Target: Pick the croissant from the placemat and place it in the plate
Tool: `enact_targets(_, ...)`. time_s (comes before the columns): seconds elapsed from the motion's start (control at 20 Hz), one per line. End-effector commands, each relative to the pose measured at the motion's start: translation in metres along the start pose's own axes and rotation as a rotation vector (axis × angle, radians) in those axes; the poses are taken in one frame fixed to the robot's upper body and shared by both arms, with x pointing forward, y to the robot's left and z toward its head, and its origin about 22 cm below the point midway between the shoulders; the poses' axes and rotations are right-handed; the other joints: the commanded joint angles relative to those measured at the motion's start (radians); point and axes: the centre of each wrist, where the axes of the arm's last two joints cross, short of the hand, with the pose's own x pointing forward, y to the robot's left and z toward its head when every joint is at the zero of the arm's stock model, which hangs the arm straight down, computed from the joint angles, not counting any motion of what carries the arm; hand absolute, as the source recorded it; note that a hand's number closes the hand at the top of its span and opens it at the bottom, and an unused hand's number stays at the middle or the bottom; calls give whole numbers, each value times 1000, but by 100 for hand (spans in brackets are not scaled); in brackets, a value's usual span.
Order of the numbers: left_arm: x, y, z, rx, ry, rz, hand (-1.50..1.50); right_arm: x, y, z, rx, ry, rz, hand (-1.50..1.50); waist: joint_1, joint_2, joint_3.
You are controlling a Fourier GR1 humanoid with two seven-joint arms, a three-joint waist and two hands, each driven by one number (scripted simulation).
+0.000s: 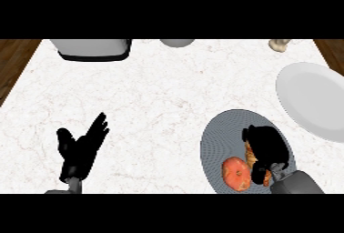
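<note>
- right hand (269,146) low right, fingers curled down around croissant (251,155), which lies on grey round placemat (225,132)
- orange fruit (236,174) just beside croissant, same mat
- left hand (80,148) low left, fingers spread, upright
- white marble table (148,91)
- white plate (312,100) right of mat
- far edge: grey appliance (92,49), bowl (177,43), small tan item (279,44)
- wood floor (13,59) at sides

Single head view, steeply down onto the marble counter (154,91), forearms at lower edge.
</note>
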Motion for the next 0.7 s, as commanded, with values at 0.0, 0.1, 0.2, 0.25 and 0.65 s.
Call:
enact_targets(0.0,4,0,14,-3,5,-7,0,16,20,9,-10,-6,39,150,-1,4,5)
enact_targets(0.1,10,-7,-16,6,-7,-4,0,-5,9,-2,-31,-17,50,150,-5,5,5)
enact_targets(0.2,3,1,0,6,-8,-8,0,-9,25,-10,-19,-34,76,150,0,5,5)
enact_targets(0.25,-2,1,-12,6,11,-4,0,0,10,19,-44,-77,3,150,-9,4,5)
enact_targets(0.65,0,4,6,38,0,14,0,-4,57,109,-239,-362,-390,150,-44,-5,7)
